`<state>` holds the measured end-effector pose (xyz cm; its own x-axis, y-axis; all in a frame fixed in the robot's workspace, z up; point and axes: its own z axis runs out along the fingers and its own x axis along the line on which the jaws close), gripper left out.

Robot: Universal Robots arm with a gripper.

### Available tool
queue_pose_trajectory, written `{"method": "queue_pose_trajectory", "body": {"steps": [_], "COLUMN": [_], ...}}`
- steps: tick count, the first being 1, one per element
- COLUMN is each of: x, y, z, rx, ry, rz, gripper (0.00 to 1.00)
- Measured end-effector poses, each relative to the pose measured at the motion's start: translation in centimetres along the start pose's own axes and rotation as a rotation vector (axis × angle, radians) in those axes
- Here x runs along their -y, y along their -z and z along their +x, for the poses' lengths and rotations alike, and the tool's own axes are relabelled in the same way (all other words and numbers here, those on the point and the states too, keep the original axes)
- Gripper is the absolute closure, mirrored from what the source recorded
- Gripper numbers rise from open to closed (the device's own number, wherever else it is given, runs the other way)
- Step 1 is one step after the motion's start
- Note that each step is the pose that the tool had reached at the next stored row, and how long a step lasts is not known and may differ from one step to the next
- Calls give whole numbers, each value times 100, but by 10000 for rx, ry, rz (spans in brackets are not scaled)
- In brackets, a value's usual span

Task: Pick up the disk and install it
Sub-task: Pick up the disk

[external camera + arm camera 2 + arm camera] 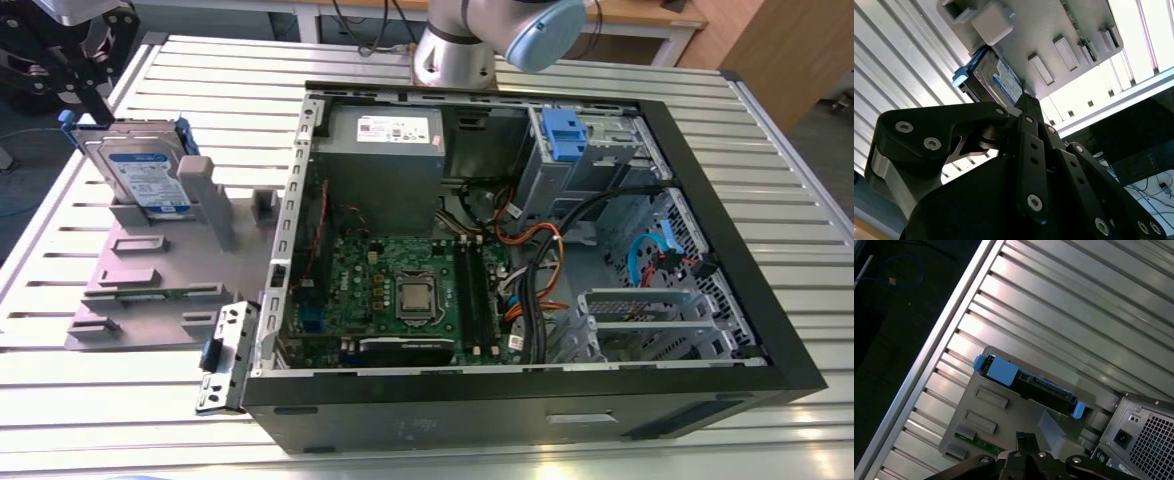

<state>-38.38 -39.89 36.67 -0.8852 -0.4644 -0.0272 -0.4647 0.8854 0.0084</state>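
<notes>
- From my seat, the jaws of the gripper (pixel 94 95) look drawn narrow, tips close together with nothing between them; both wrist views show the tips (pixel 1024 439) nearly meeting.
- The disk (pixel 140 170) is not in the jaws. It sits in a slot of the grey fixture (pixel 147 270), on the slatted aluminium table (pixel 227 80), toward the exterior view's left.
- In the exterior view the gripper hangs above the disk, near its upper edge on the far left side. I cannot tell whether it touches there.
- In the first wrist view I look down on the disk's (pixel 1029 387) top edge, and the jaws appear apart from it, over the fixture's flat plate (pixel 1004 420).
- The disk stands on one edge, leaning back slightly. Its blue-and-white label faces the exterior camera, and shows in the second wrist view (pixel 1004 82) just past the jaw tips (pixel 1026 100).
- The blue rails run up its two side edges, so I read the long axis as rising from the fixture, tilted rather than plumb.
- The open computer case (pixel 534 390) lies on the table just beside the fixture, on the exterior view's right, with the green motherboard (pixel 400 280) exposed.
</notes>
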Motion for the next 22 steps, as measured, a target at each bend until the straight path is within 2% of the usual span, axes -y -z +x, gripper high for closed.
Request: {"method": "queue_pose_trajectory", "body": {"steps": [22], "x": [0], "y": [0], "z": [0], "rx": [-1], "ry": [121], "rz": [-3], "gripper": [89]}}
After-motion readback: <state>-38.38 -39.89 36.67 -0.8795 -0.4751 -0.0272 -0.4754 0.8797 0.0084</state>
